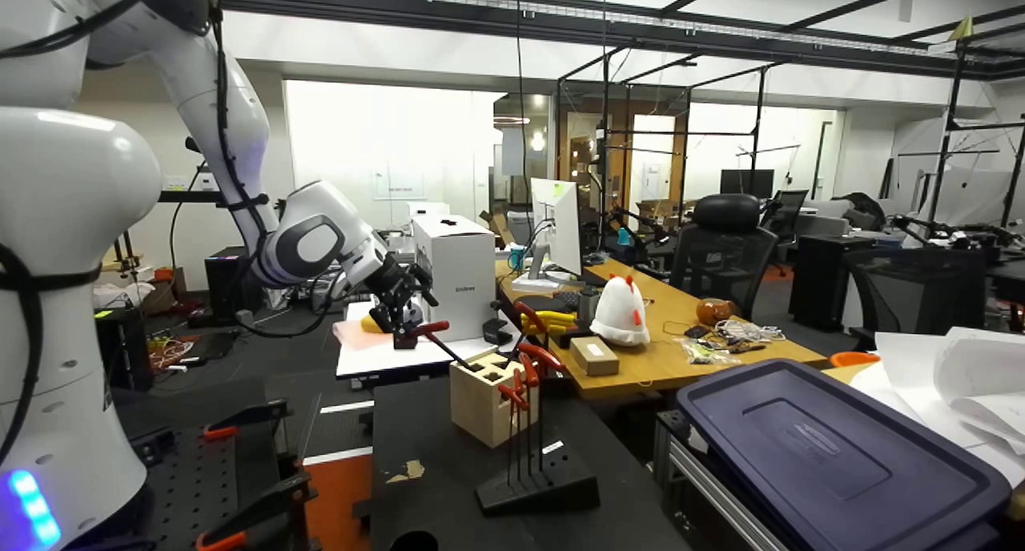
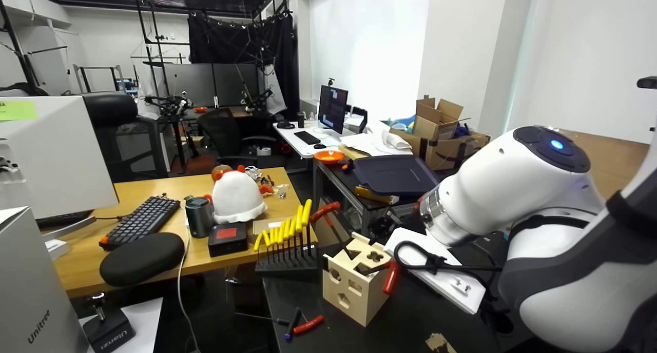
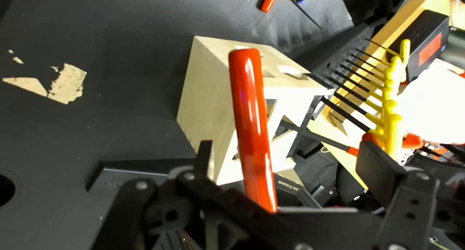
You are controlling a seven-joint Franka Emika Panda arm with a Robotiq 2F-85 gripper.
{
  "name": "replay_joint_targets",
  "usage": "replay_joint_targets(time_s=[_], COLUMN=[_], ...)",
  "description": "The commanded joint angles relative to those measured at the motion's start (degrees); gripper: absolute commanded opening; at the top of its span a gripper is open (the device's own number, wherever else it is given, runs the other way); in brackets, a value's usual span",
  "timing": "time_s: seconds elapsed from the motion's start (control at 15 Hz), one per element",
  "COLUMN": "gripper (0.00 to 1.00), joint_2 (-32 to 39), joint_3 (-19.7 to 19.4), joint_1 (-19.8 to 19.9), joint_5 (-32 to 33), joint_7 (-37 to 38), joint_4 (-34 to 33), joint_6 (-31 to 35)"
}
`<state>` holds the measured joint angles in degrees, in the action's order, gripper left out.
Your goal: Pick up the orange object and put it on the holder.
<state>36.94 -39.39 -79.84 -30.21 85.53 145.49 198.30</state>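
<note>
Several orange-red T-handled tools are in view; which one is the orange object I cannot tell. One orange-red handle [image 3: 252, 126] looms large in the wrist view; in both exterior views its dark shaft leans into a pale wooden cube [image 1: 480, 403] with cut-out holes. My gripper [image 3: 287, 152] stands wide open around this handle, which lies nearer the left finger [image 3: 204, 157] than the right; its lower end is hidden. A second orange-red tool [image 2: 328, 212] also sticks up from the cube. Another orange-red tool [image 2: 308, 325] lies flat on the black table beside a dark screwdriver.
A flat black stand [image 1: 536, 487] bears several red-handled keys close to the cube. Yellow-handled keys [image 2: 287, 232] rise from another black stand on the cube's far side. Torn tan scraps [image 3: 67, 84] lie on the black table. A wooden desk [image 1: 681, 335] holds a white plush hat.
</note>
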Motion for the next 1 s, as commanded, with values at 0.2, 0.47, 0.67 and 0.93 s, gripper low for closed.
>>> replay_joint_targets(time_s=[0.2,0.47,0.67,0.93], gripper=[1.00,1.00,1.00,1.00], joint_2=[-2.5,-1.3,-1.4,-1.5], joint_3=[5.7,4.6,5.2,6.5], joint_1=[9.8,9.5,10.1,11.3], joint_5=[8.3,7.3,7.9,9.3], joint_7=[3.1,2.8,2.7,2.3], joint_4=[0.7,0.8,0.2,-0.1], joint_6=[0.0,0.0,0.0,0.0])
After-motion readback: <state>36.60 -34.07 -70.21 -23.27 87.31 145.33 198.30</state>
